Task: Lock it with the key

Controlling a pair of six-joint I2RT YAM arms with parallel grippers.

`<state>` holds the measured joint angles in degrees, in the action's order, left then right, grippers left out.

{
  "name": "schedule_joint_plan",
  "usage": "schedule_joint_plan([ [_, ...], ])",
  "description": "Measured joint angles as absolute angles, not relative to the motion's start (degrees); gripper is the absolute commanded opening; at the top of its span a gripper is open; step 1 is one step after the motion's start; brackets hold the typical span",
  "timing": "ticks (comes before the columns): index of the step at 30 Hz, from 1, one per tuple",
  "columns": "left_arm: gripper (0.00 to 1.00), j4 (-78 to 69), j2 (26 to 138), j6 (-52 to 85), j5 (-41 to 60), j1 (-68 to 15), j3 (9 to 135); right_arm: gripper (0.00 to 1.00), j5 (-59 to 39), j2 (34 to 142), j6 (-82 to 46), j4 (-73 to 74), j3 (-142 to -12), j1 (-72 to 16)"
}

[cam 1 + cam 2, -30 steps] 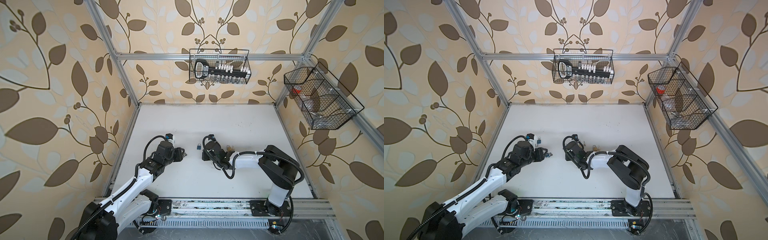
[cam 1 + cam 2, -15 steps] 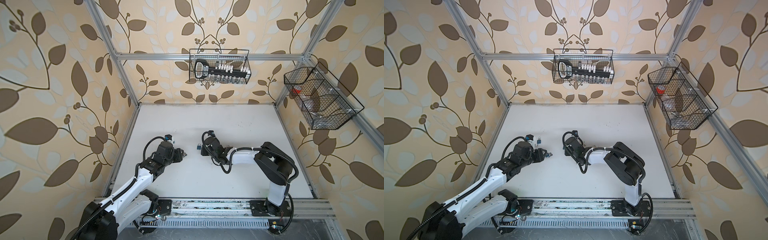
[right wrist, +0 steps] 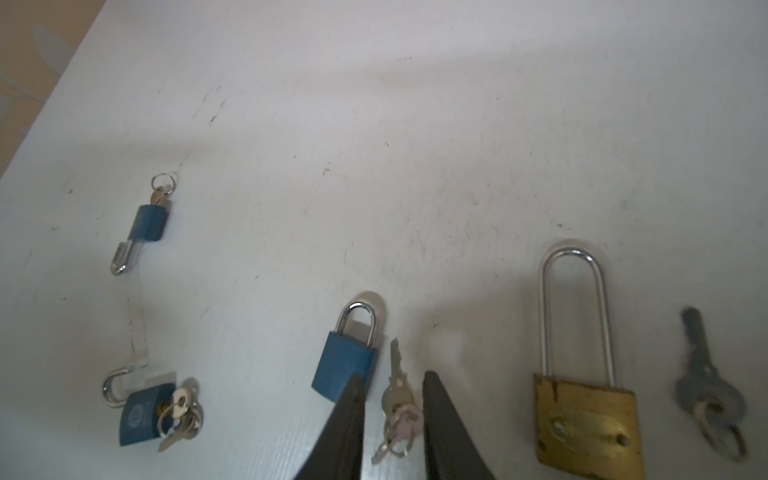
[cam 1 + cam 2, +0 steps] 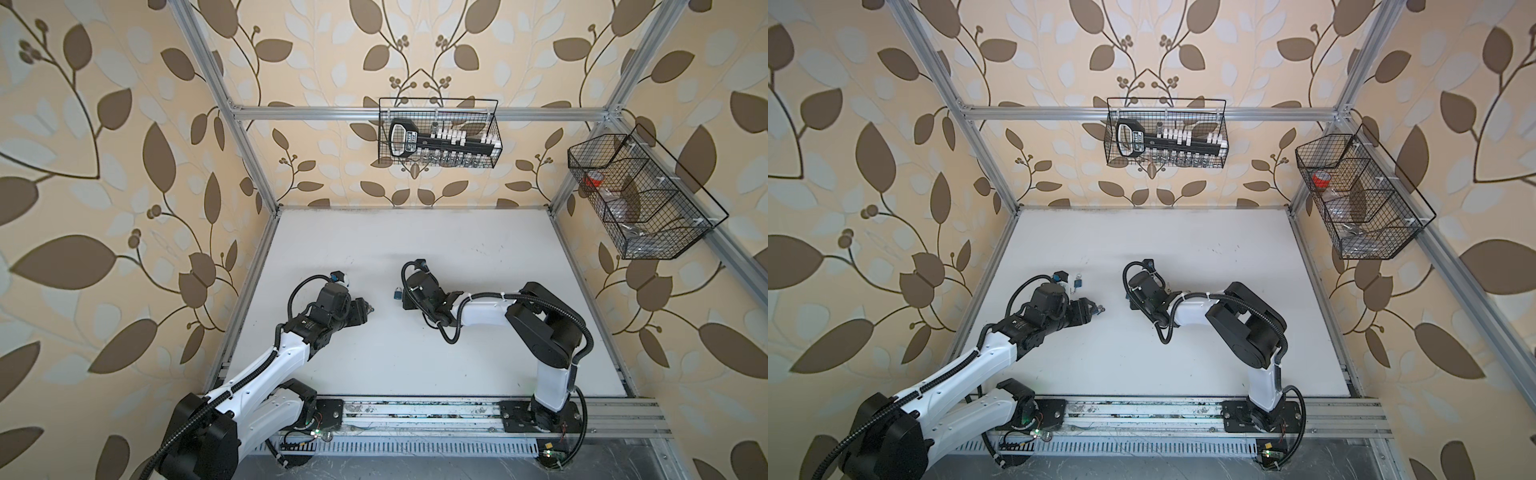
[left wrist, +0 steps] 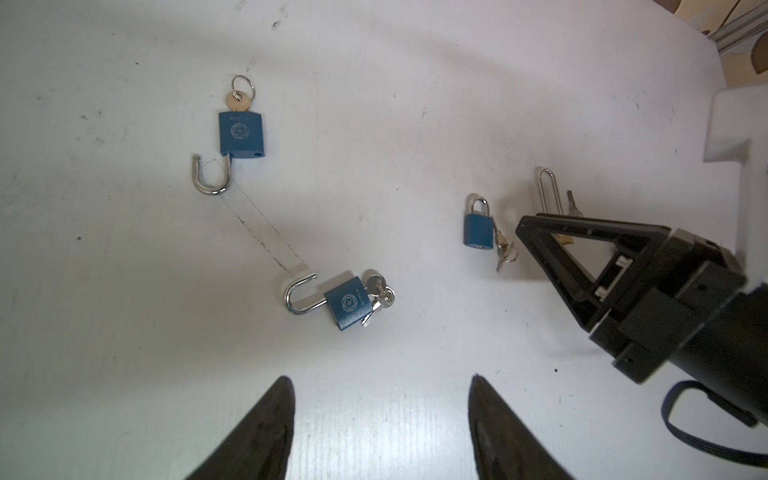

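Small silver key on its ring lies just beside the shut blue padlock, mid-frame in a top view. Right fingers straddle it, parted, gripping nothing; left fingers hang wide, empty. Best bet: pinch the key's head square, not the ring.

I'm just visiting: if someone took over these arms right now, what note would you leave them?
Left pincer: open, empty, over the table.
Right pincer: open, straddling the key bunch lying beside the shut blue padlock.
Looks done: that one and the brass padlock, shackle shut, grey keys beside it.
Left: two with shackles open, keys inserted: single-key blue padlock and many-key blue padlock.
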<state>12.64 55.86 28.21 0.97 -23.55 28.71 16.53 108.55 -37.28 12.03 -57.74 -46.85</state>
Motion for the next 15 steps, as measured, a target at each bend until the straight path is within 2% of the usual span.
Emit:
schedule_joint_plan([
  [3, 0.69, 12.6, 55.4, 28.9, 1.0, -22.8, 28.7, 0.39, 15.9, 105.1, -32.9, 13.8, -56.3, -46.9],
  [6, 0.69, 11.8, 54.0, 30.5, 1.6, -20.8, 28.7, 0.75, 12.9, 101.1, -25.8, 17.8, -54.4, -46.9],
  [11, 0.69, 8.2, 51.7, 34.1, 5.7, -14.8, 27.1, 0.82, 4.1, 98.6, -12.8, 24.8, -51.9, -47.1],
  [15, 0.69, 4.3, 51.4, 38.7, 12.0, -7.3, 23.4, 0.86, -1.3, 98.7, -7.2, 26.4, -51.9, -47.2],
])
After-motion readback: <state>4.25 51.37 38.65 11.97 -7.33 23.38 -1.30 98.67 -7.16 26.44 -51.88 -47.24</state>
